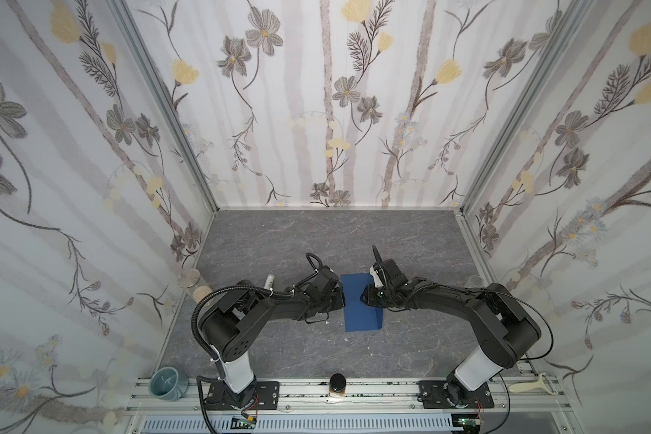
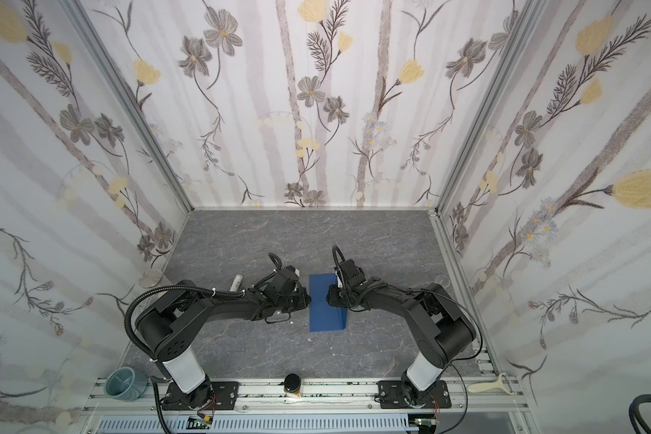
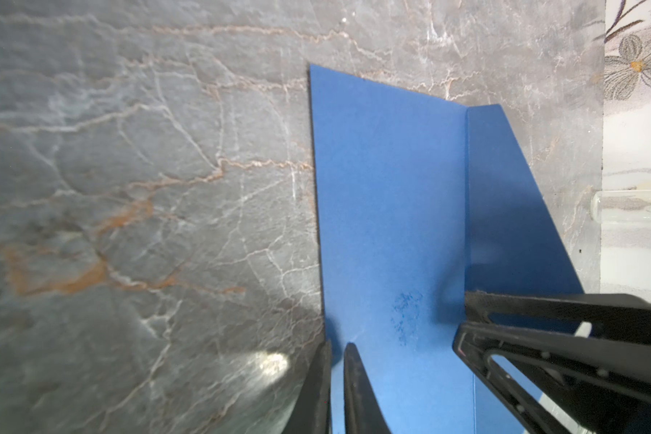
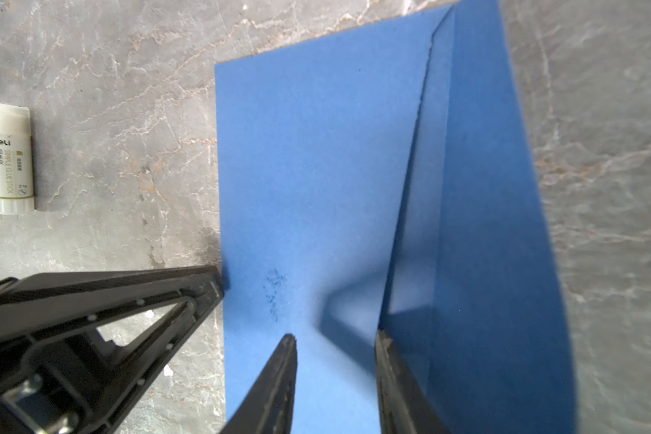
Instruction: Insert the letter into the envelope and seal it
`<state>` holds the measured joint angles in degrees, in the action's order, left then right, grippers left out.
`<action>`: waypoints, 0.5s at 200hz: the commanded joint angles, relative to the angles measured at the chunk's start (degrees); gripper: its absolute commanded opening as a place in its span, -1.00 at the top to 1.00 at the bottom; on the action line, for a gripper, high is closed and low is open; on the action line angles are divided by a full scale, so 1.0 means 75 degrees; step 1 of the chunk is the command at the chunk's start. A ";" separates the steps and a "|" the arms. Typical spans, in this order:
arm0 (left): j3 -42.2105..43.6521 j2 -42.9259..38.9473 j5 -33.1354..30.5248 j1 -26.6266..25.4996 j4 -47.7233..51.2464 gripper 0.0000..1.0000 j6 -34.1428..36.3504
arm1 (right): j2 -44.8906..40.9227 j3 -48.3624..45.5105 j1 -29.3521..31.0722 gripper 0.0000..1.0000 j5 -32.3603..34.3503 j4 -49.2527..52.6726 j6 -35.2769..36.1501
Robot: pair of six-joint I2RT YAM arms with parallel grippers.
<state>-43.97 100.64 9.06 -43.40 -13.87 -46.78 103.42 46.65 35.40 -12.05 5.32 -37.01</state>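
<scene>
The dark blue envelope (image 1: 359,308) (image 2: 324,312) lies flat on the grey marble table, long side running away from the arms. Its flap (image 4: 485,188) (image 3: 504,206) stands raised along the right side. A small scuffed mark (image 4: 275,289) sits on its face. My left gripper (image 1: 343,298) (image 3: 337,344) is shut, tips at the envelope's left edge. My right gripper (image 1: 362,296) (image 4: 335,338) is open low over the envelope's face, one finger close against the raised flap, nothing between its fingers. The letter does not show in any view.
A white glue stick (image 4: 10,158) (image 1: 269,280) lies left of the envelope behind the left arm. A clear glass beaker (image 3: 624,206) (image 1: 475,280) stands by the right wall. On the front rail are a teal cup (image 1: 165,381), a black-lidded jar (image 1: 338,383) and a peeler (image 1: 532,385).
</scene>
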 commanded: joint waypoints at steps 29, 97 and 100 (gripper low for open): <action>-0.0021 -0.0082 -0.0153 0.0017 0.0230 0.75 -0.0032 | -0.0111 0.0117 0.0030 0.22 0.0084 0.0025 0.0025; -0.0034 -0.0235 -0.0221 0.0055 0.0253 0.75 -0.0008 | -0.0202 0.0097 0.0061 0.18 0.0097 0.0093 0.0038; -0.0033 -0.0254 -0.0223 0.0056 0.0255 0.74 -0.0015 | -0.0221 0.0093 0.0057 0.18 0.0096 0.0091 0.0037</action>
<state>-43.99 99.57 8.58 -43.13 -12.03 -46.78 102.59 47.09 35.75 -11.99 6.33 -36.97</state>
